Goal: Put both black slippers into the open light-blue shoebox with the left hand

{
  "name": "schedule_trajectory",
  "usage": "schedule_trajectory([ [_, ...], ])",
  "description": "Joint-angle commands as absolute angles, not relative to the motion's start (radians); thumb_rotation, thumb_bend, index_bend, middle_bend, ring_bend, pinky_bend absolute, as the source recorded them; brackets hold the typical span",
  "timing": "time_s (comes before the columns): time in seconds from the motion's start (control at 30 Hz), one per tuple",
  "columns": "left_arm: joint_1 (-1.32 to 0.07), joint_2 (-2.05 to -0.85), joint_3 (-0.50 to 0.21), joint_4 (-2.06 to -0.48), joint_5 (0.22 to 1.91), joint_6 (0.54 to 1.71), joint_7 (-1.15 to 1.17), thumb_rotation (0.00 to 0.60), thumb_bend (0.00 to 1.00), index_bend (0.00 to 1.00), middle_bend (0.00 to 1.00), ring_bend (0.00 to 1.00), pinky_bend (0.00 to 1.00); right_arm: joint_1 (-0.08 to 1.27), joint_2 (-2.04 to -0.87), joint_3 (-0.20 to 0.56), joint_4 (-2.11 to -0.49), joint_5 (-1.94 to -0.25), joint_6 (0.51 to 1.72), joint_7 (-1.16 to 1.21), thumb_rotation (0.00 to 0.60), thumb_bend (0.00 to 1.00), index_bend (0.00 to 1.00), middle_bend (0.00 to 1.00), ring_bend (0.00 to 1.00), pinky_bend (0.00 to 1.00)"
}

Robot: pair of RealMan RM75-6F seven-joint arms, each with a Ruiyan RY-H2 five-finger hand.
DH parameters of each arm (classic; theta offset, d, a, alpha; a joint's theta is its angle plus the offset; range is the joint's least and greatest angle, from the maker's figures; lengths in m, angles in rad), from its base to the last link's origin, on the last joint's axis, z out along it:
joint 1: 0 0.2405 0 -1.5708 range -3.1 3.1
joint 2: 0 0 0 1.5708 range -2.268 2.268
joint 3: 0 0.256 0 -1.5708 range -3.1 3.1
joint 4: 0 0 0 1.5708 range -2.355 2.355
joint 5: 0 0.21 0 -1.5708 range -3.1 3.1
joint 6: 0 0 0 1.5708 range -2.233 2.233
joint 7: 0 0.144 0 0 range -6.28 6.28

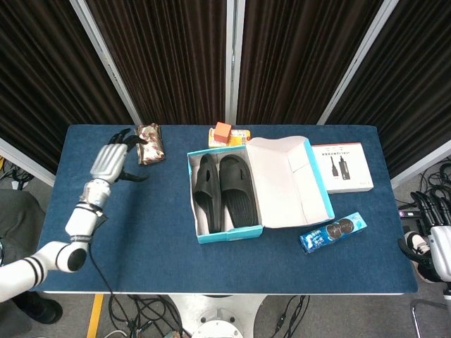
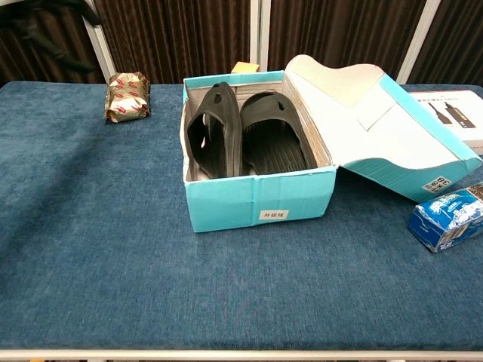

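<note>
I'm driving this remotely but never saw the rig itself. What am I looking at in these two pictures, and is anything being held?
It is a two-armed robot at a blue table. One picture looks down from its head, the other looks forward from its chest. The left robot hand hovers at the table's left end, fingers spread, holding nothing. The right robot hand shows only partly at the right edge. Both slippers lie in the open shoebox. Around it lie a foil packet, an orange block, a white box and a cookie pack.
</note>
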State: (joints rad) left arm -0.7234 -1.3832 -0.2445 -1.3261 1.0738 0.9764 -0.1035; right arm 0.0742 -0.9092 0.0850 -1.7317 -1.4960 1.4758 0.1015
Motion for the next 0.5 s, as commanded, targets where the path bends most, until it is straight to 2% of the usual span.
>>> schedule_trajectory([
  [0.03,-0.604,-1.335,-0.19,-1.345,1.087,1.101,-0.112,0.6,0.0,0.26,0.22,0.03,0.1,0.085,-0.93,0.081,-1.705,-1.497,1.458,0.123,0.6,0.16,0.0,0.08,0.0,0.03],
  [0.27,-0.42,-1.292,-0.103,-1.389,1.142,1.284,-0.11,0.6,0.0,0.27,0.22,0.03,0.1,0.071,-0.96,0.052,-1.683,-1.526,1.46,0.178,0.6,0.16,0.0,0.07,0.0,0.03],
  [0.5,-0.271,-1.257,-0.043,-1.522,1.197,1.477,-0.001,0.6,0.0,0.27,0.22,0.03,0.1,0.035,-0.995,0.025,-1.643,-1.552,1.505,0.197,0.6,0.17,0.0,0.07,0.0,0.03],
])
